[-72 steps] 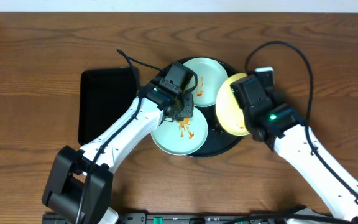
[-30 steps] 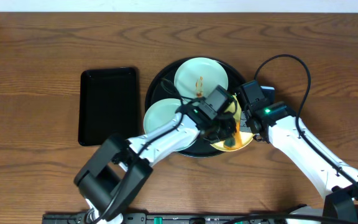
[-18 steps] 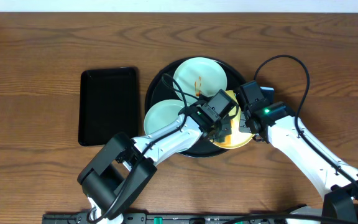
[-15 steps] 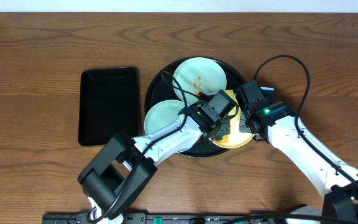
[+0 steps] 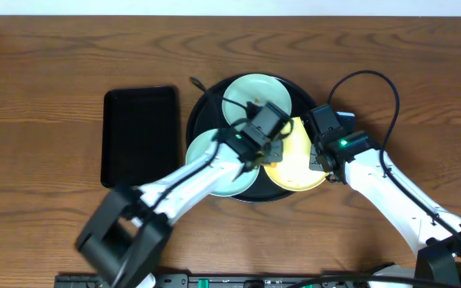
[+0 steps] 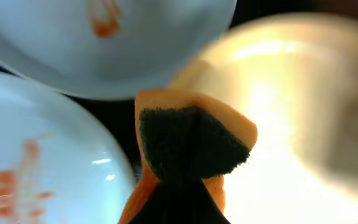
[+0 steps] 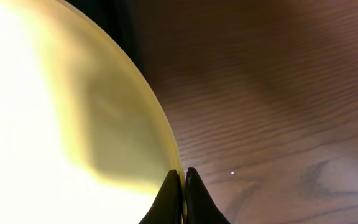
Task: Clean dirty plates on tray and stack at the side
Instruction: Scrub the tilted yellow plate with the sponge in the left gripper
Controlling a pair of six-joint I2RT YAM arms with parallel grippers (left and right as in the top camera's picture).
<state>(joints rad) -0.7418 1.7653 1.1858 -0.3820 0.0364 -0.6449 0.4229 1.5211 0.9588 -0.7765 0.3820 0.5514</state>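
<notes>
A large round black tray (image 5: 202,110) sits by the middle of the wooden counter. It carries two pale mint-blue round plates, the far mint-blue plate (image 5: 267,90) and the near mint-blue plate (image 5: 202,157), both smeared orange-red, and a pale yellow round plate (image 5: 294,165). The left gripper (image 5: 262,141) pinches an orange sponge (image 6: 191,146) with a dark face above the plates. The right gripper (image 7: 180,184) is pressed together on the yellow plate's rim. A smaller rectangular black tray (image 5: 140,136) lies toward the left edge.

On the round black tray (image 5: 201,110) at frame centre, the upper mint plate (image 5: 250,90) and left mint plate (image 5: 201,152) are smeared orange. The yellow plate (image 5: 298,164) is set at lower right.
</notes>
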